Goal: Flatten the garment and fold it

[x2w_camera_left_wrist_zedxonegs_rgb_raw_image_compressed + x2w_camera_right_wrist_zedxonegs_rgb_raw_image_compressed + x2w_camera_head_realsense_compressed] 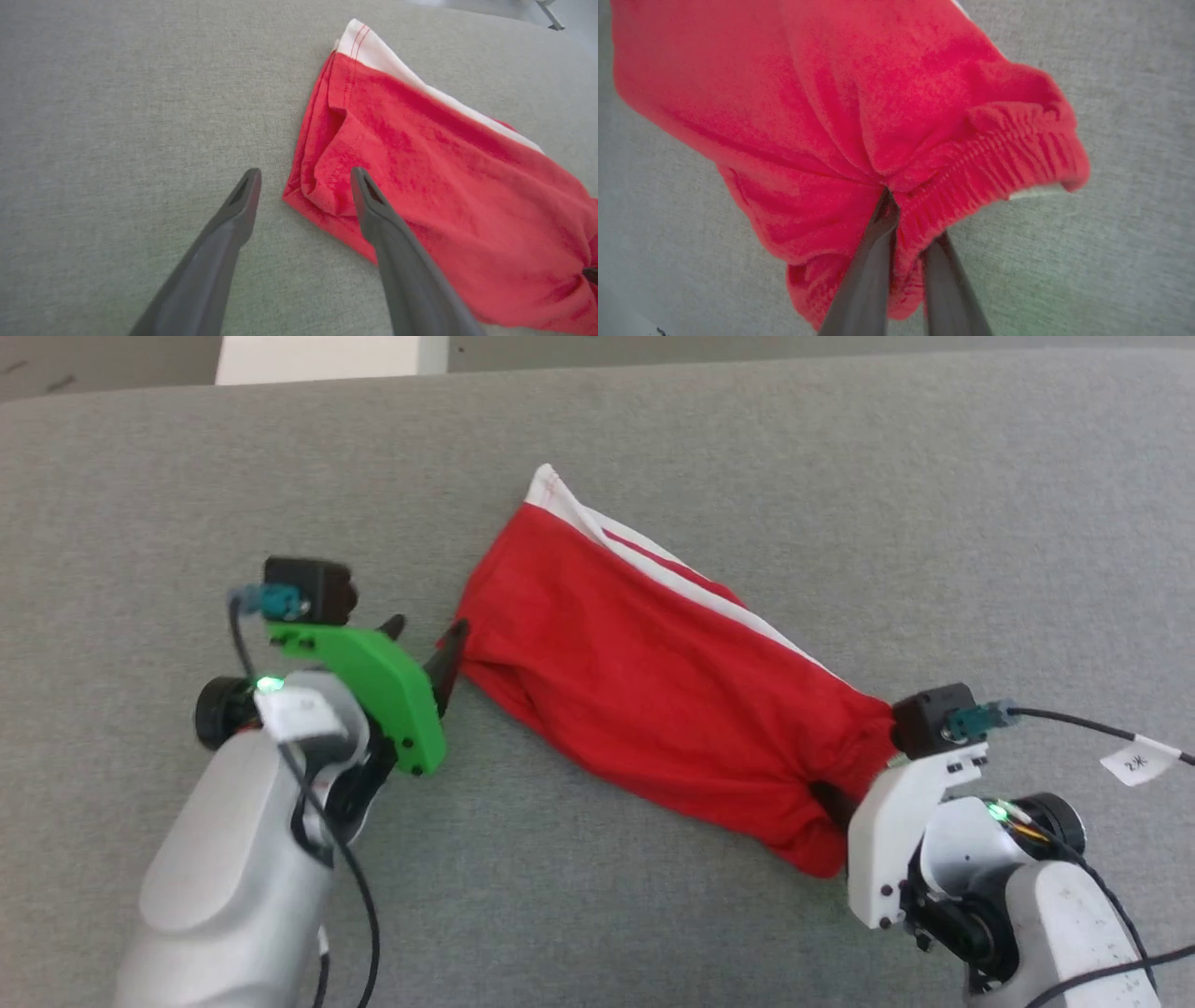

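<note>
Right pincer [908, 219] clamps the garment [653, 681] at its bunched edge, tips buried; left pincer [304, 172] gapes.

- I see a grey, cloth-covered surface [709, 439] spanning my head view, its far edge running along the top.
- On it lies a red garment [635, 663], rumpled, stretched diagonally from the upper middle to the lower right.
- A white band [691, 583] runs along its far side.

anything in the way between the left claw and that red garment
Nothing visible. The open left claw sits right at the corner of the bright red knit garment on the grey fabric surface, its jaws either side of the edge.
</note>
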Controlling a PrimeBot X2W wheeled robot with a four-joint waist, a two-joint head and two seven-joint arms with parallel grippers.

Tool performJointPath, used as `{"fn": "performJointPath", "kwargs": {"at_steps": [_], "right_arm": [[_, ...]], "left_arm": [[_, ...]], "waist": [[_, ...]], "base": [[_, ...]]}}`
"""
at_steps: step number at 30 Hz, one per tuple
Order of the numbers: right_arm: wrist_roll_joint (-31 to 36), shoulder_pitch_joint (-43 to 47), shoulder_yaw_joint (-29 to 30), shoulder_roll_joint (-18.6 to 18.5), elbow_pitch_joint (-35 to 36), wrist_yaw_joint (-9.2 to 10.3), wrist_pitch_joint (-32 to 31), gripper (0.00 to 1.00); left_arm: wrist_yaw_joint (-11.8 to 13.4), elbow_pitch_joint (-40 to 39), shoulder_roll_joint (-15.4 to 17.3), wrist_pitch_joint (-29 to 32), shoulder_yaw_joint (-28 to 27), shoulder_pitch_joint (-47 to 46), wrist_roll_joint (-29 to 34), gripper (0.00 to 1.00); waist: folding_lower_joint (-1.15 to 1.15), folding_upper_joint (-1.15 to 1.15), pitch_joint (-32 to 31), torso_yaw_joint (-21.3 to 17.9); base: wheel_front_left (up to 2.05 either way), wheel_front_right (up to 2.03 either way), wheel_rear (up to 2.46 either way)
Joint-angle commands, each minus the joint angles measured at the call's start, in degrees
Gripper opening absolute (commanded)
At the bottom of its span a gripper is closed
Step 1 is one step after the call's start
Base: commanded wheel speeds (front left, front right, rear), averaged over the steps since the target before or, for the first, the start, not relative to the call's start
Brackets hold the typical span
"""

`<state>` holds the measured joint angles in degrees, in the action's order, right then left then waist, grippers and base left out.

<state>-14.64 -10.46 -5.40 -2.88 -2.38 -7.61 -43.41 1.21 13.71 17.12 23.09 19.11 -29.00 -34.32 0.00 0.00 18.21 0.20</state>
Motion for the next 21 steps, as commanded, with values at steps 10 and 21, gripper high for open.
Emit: {"fn": "performJointPath", "kwargs": {"at_steps": [10,21], "right_arm": [[-0.76,-1.31,-1.41,0.01,-1.22,0.12,0.48,0.00],[-0.03,-1.66,-0.67,0.01,-0.90,0.12,0.26,0.00]], "left_arm": [[2.01,8.99,1.63,14.94,4.18,-5.63,0.96,0.45],[-0.90,6.45,0.89,15.37,2.17,-3.87,-4.72,0.00]], "waist": [[0.00,0.00,2.69,-3.01],[0.00,0.00,-0.02,-1.27]], "base": [[0.00,0.00,0.00],[0.00,0.00,0.00]]}}
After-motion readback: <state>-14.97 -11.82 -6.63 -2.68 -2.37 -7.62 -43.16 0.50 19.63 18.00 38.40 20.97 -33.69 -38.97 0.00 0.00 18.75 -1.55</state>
